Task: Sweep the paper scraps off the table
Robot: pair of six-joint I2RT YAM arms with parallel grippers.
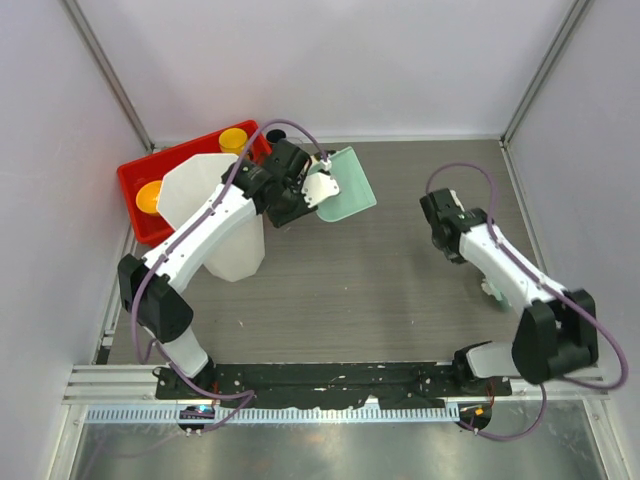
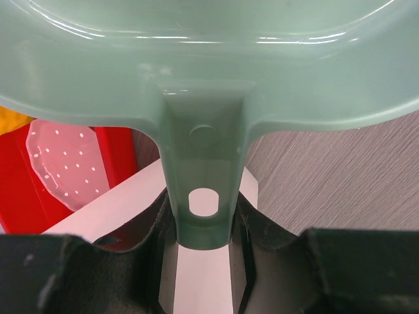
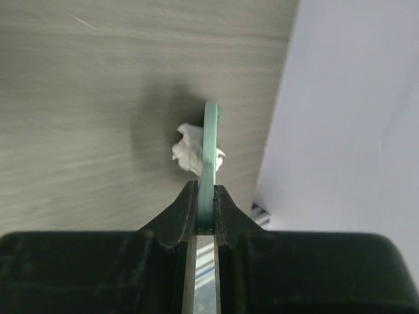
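left end effector [image 2: 204,212] clamped on dustpan [image 2: 209,65] handle | right end effector [image 3: 207,191] gripping thin green scraper [image 3: 211,134] | paper scrap [image 3: 188,152] against scraper, on surface [image 3: 91,91] near wall [image 3: 353,98] | risk: scrap slips past the narrow edge, dustpan well apart

Bright, even light from overhead. Glare streaks the dustpan [image 2: 209,72] by my left camera; a soft shadow spreads left of my scraper [image 3: 210,131] and the paper wad [image 3: 188,149]. Close foregrounds blur.
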